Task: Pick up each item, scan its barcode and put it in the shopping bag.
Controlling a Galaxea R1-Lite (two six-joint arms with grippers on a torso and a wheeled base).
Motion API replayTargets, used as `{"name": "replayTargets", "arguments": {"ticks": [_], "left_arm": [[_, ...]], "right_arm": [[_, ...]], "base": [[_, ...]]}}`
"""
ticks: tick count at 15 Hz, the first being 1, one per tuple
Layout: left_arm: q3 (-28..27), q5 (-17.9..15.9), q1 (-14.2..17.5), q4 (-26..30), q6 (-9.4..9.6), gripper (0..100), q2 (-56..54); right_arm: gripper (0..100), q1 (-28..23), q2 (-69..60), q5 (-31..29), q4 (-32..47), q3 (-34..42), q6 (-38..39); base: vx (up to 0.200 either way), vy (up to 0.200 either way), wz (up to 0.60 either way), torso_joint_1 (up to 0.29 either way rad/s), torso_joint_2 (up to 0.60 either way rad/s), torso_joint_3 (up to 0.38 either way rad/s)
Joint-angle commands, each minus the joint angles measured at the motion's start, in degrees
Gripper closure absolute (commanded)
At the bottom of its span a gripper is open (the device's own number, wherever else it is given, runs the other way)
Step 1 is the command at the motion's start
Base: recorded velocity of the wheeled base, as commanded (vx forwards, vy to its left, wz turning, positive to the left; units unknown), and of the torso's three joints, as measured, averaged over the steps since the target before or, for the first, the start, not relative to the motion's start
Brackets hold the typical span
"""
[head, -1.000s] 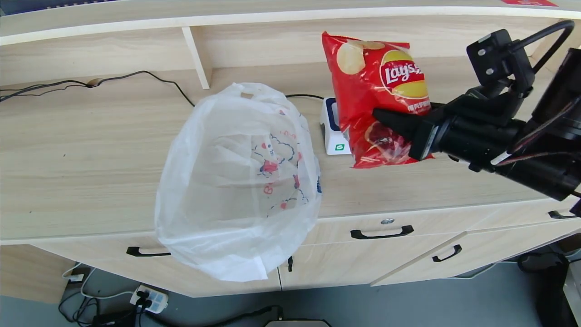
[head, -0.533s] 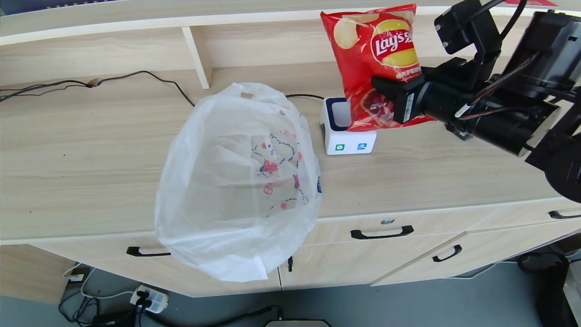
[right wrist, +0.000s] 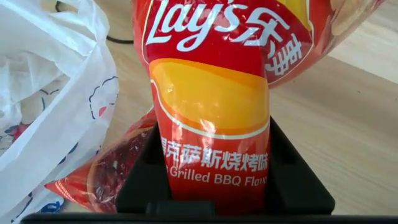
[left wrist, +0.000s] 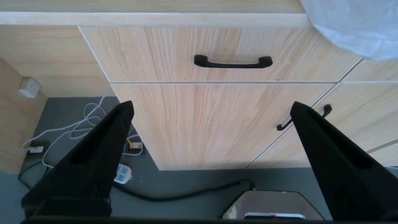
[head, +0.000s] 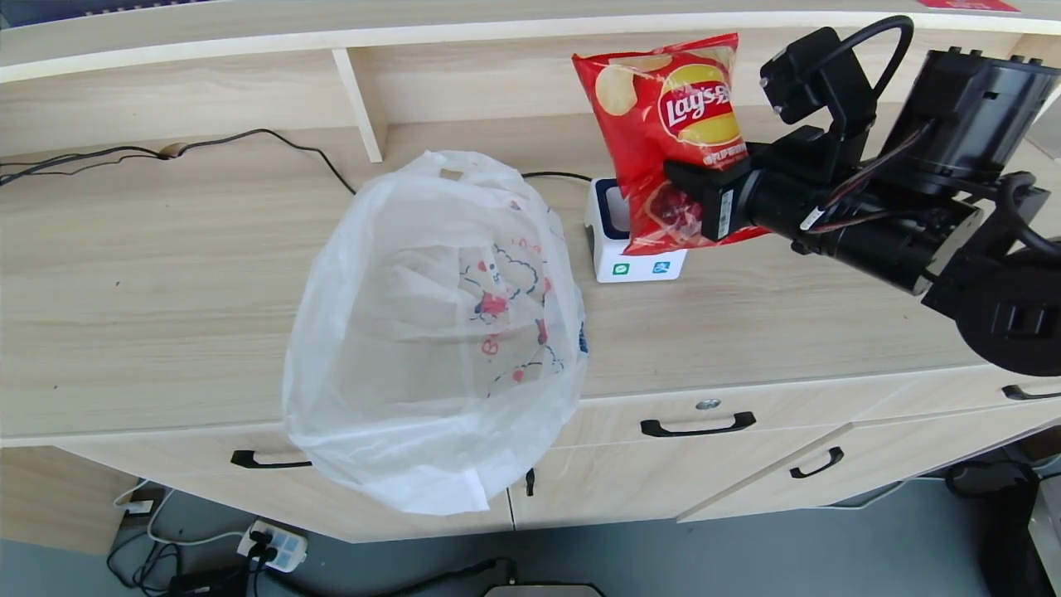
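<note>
- 1 red chip bag [head: 663,124], barbecue flavour, held upright off the counter and pinched across its lower half by the right gripper [head: 675,186]. In the right wrist view the bag [right wrist: 217,93] sits between both fingers of the gripper [right wrist: 214,168], its top well beyond the fingertips.
- The bag's bottom edge overlaps the top of the scanner [head: 617,253] in the head view; whether they touch cannot be told.
- 1 scanner, a white box with a dark blue-framed window, on the wooden counter [head: 166,274], with a black cable [head: 551,175] behind it.
- 1 shopping bag [head: 431,332], translucent white plastic with cartoon print, just beside the scanner on the robot's left, overhanging the counter's front edge.
- Left gripper [left wrist: 211,106]: fingers spread wide, holding nothing, low in front of a drawer [left wrist: 186,46] with a black handle [left wrist: 233,61].
</note>
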Motion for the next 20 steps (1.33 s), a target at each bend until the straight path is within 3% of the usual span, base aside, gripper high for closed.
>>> {"name": "replayTargets", "arguments": {"ticks": [1, 4, 8, 16, 20], "left_arm": [[0.0, 0.0, 0.0, 0.0, -0.01, 0, 0.0], [0.0, 0.0, 0.0, 0.0, 0.08, 0, 0.0], [0.0, -0.1, 0.0, 0.0, 0.60, 0, 0.0], [0.0, 0.0, 0.0, 0.1, 0.34, 0, 0.0], [0.0, -0.1, 0.0, 0.1, 0.34, 0, 0.0]], "right_arm": [[100, 0.0, -0.3, -0.2, -1.0, 1.7, 0.3], [100, 2.9, -5.2, -0.8, -1.6, 2.9, 2.0], [100, 14.2, -10.4, -11.8, -1.2, 9.7, 7.6], [100, 13.7, -13.8, -15.1, -1.3, 13.7, 11.7], [100, 20.6, -13.3, -35.4, -1.0, 12.5, 23.3]], "base": [[0.000, 0.000, 0.00, 0.000, 0.00, 0.000], [0.000, 0.000, 0.00, 0.000, 0.00, 0.000], [0.000, 0.000, 0.45, -0.002, 0.00, 0.002], [0.000, 0.000, 0.60, 0.005, 0.00, 0.001], [0.000, 0.000, 0.15, -0.002, 0.00, 0.001]]}}
